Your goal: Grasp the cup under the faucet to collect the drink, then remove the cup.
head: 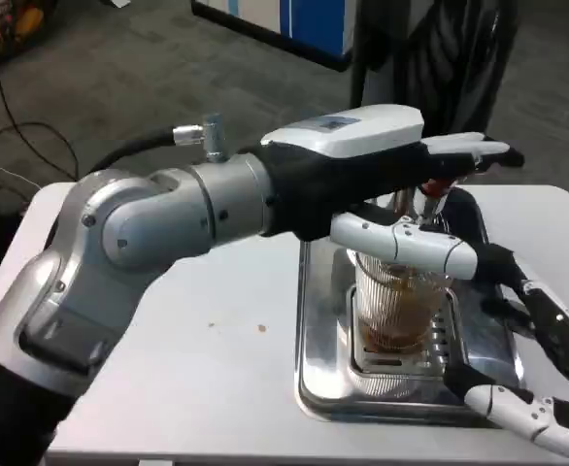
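A clear ribbed cup point(398, 303) stands on the drip grate of a steel tray point(316, 369), with brown drink in its lower part. The faucet point(430, 192) sits right above it. My left hand point(372, 146) reaches across from the left. Its outstretched fingers point(474, 150) lie over the top of the faucet, and its thumb point(411, 245) crosses in front of the cup's rim. My right hand point(527, 330) comes in from the lower right and is open beside the cup's right side, one finger high and one point(503, 403) low near the base.
The steel tray fills the right half of the white table point(197, 359). My left forearm point(168, 218) spans the table's middle above the surface. A small brown spot point(261, 328) lies on the table left of the tray. Dark floor and cables lie beyond the far edge.
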{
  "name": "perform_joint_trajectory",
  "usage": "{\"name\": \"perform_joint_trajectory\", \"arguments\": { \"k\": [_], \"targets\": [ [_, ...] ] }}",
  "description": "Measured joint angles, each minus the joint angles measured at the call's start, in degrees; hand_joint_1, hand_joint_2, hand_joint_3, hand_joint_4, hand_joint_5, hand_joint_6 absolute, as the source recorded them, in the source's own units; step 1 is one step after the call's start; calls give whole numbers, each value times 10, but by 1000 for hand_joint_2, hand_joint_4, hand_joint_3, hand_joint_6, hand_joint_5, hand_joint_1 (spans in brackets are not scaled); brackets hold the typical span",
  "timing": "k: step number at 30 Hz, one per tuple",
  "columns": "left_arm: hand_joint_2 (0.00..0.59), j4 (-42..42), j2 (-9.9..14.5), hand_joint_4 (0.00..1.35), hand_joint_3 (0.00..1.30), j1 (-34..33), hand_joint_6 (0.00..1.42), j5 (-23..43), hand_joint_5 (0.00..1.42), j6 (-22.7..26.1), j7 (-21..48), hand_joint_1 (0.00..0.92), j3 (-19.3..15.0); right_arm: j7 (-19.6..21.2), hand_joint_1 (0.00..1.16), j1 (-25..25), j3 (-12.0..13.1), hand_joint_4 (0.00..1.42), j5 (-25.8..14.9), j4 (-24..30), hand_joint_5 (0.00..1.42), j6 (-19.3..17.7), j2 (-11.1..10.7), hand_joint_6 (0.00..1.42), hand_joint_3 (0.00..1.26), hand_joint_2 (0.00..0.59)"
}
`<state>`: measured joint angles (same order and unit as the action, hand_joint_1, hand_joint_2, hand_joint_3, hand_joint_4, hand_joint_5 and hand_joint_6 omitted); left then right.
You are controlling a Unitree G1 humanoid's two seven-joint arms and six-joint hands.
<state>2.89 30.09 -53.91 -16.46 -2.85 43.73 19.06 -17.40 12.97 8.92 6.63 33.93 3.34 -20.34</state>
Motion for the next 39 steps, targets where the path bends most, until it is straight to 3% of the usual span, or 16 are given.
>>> {"name": "perform_joint_trajectory", "arguments": {
  "k": [16, 31, 39],
  "targets": [
    [85, 5, 4, 7, 94, 2, 172, 0, 88, 3, 0, 0, 0, 66, 613, -53, -52, 0, 67, -43, 75, 51, 43, 3, 0, 230],
    [88, 7, 6, 10, 94, 2, 172, 0, 88, 2, 0, 0, -1, 103, 613, -114, -75, 0, 74, -109, 75, 77, 84, 2, 0, 230],
    [94, 11, 12, 9, 94, 2, 172, 0, 88, 3, 0, 0, -2, 106, 613, -131, -84, 0, 73, -114, 75, 83, 92, 2, 0, 230]
  ]
}}
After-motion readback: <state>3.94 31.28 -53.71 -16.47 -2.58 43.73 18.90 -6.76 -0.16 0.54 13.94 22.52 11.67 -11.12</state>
